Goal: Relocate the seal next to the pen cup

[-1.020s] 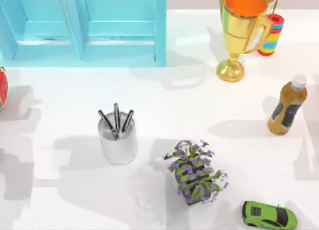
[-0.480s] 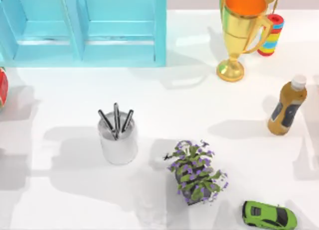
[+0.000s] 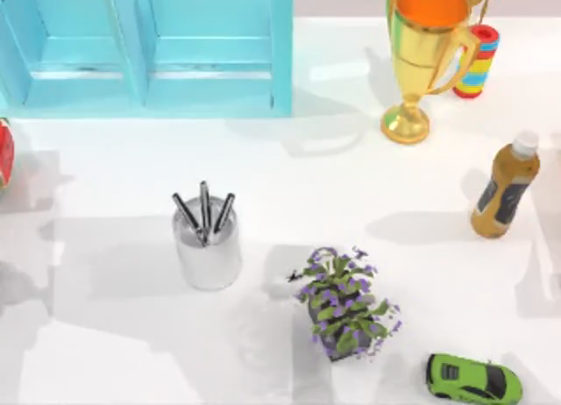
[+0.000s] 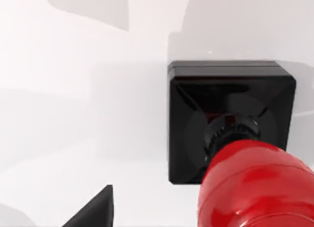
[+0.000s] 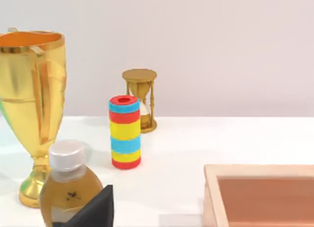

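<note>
Left gripper [image 4: 93,212] hangs over the seal [image 4: 230,128], looking straight down on it. One dark fingertip [image 4: 93,212] pokes into the wrist view, apart from the seal and touching nothing I can see. Whether the jaws are wide or narrow I cannot tell. Nothing is visibly held.

Seal stands upright on the white table [image 4: 73,114]. Its long axis points up at the camera, with the red knob [image 4: 255,187] nearest the lens and the black square base [image 4: 196,114] flat on the surface. Bare table lies all around the base.

From above, the pen cup [image 3: 208,243] stands upright left of centre, its three pens [image 3: 204,214] fanning out of the top. Open table lies to its left and in front. A potted plant [image 3: 344,304] sits near its right, toward the front edge, with a green car [image 3: 473,379] beyond at the front right. A blue cabinet [image 3: 149,46] lines the back left. A gold trophy [image 3: 425,54] and a striped cylinder [image 3: 478,61] stand at the back right, and a bottle [image 3: 504,188] stands near the right edge.

Right gripper [image 5: 91,210] shows one dark fingertip, low near the bottle, facing the trophy, the cylinder, an hourglass [image 5: 141,99] and a wooden tray [image 5: 260,192]. Its opening cannot be judged either.
</note>
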Motion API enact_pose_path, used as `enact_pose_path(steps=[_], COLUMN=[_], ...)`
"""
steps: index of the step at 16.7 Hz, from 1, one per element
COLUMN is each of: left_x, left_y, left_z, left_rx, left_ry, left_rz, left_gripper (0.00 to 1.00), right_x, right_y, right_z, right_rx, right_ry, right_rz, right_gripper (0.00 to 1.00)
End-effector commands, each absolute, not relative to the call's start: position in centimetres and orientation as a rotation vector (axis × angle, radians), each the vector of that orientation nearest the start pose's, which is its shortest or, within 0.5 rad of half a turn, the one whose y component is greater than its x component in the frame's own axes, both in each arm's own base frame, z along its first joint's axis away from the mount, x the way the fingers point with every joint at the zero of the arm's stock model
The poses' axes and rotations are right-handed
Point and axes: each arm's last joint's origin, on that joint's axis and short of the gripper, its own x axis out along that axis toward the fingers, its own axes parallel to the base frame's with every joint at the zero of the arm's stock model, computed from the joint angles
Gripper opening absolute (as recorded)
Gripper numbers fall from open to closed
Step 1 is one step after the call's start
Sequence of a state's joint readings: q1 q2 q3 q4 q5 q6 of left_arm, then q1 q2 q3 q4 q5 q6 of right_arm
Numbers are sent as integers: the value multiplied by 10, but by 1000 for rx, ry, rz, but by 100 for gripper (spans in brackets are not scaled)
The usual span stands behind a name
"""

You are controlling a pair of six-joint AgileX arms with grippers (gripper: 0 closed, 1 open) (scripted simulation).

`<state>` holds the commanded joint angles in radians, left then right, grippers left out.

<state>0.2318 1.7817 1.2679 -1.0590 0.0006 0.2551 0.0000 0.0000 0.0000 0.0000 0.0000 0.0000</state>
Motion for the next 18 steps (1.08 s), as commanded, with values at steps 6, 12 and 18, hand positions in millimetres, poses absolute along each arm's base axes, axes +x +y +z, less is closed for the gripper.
enact_pose_path(steps=[6,12,18], left_x=[310,310,310], left_y=[76,76,76], left_z=[149,149,149], left_rx=[15,15,15], left_ry=[1571,1571,1571], left_rz=[-16,-16,-16], left_gripper=[100,77,32], right_x=[106,106,106], right_y=[-1,-1,-1], right_z=[160,160,160], right_rx=[0,0,0], right_ry=[0,0,0], right_rz=[0,0,0], right_gripper=[100,100,100])
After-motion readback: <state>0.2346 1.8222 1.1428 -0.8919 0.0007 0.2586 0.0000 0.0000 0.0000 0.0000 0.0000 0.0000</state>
